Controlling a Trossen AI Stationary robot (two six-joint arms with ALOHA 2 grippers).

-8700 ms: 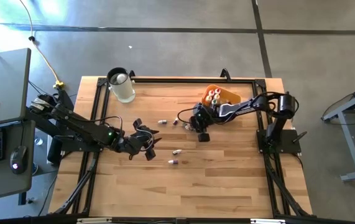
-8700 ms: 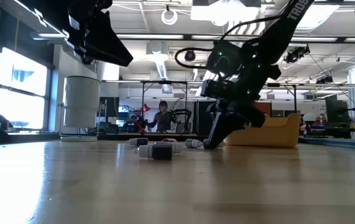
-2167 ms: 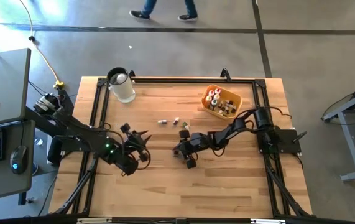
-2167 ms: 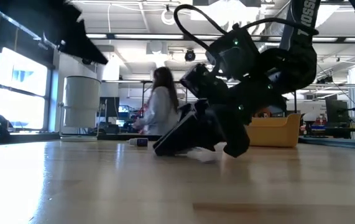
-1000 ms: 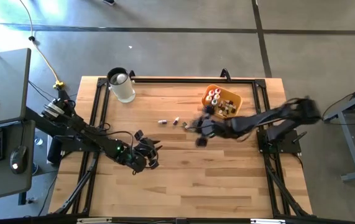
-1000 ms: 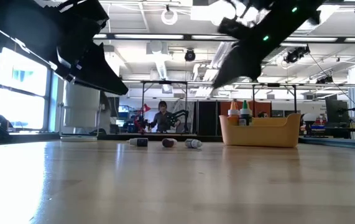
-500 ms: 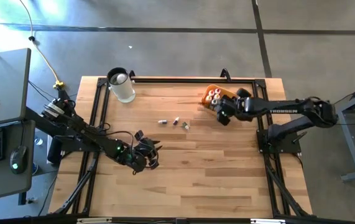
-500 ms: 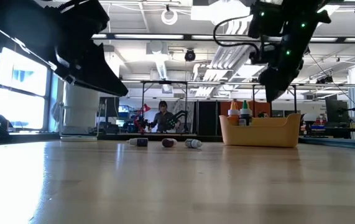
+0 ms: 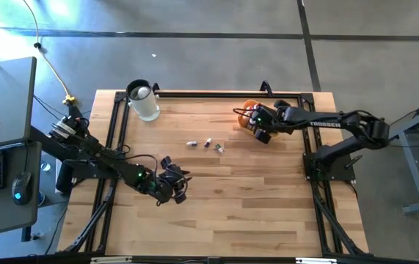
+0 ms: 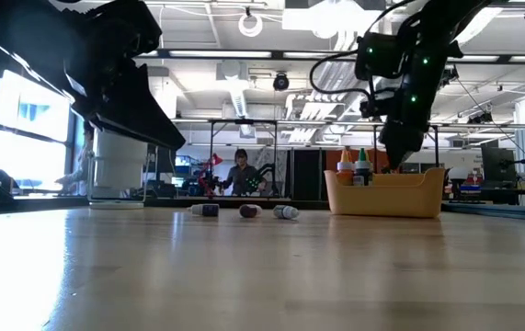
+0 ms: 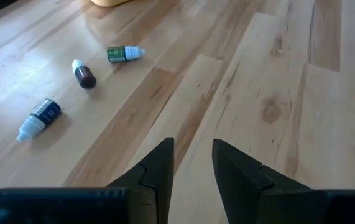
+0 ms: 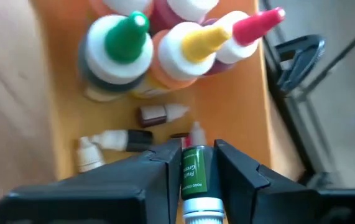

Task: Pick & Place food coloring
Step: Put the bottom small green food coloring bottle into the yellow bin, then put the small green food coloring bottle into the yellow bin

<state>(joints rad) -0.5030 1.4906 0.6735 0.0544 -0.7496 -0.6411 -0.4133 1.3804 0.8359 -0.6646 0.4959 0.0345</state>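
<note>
The orange-yellow tray (image 9: 246, 110) sits at the table's far right, and my right gripper (image 9: 257, 127) hovers over it, shut on a small green-labelled food coloring vial (image 12: 194, 175). In the tray (image 12: 59, 93) stand bottles with green (image 12: 124, 36), yellow (image 12: 197, 38) and red (image 12: 255, 26) caps. Small vials (image 12: 161, 114) lie on its floor. Three vials (image 9: 192, 144) (image 9: 208, 144) (image 9: 219, 149) lie on their sides mid-table. My left gripper (image 9: 174, 180) hangs open above bare wood toward the near left (image 11: 193, 155). My right gripper pinches the green-labelled vial by its body (image 12: 193, 163) between the two fingers (image 12: 165, 165). The fingers point down from above the tray, and the vial lies along them, its white end (image 12: 197, 214) toward the wrist. It is lifted clear over the tray's contents.
A white round container (image 9: 143, 100) stands at the far left corner. A black frame (image 9: 194, 94) runs along the table's far edge and sides. The three loose vials (image 11: 37, 118) (image 11: 84, 73) (image 11: 124, 53) lie ahead of my left gripper. Bare wood covers the near half.
My right gripper has swung from the middle of the table toward the far right edge and now hangs over the tray, slightly lower than half a second ago. It has stayed shut. The three vials on the table have not moved.
</note>
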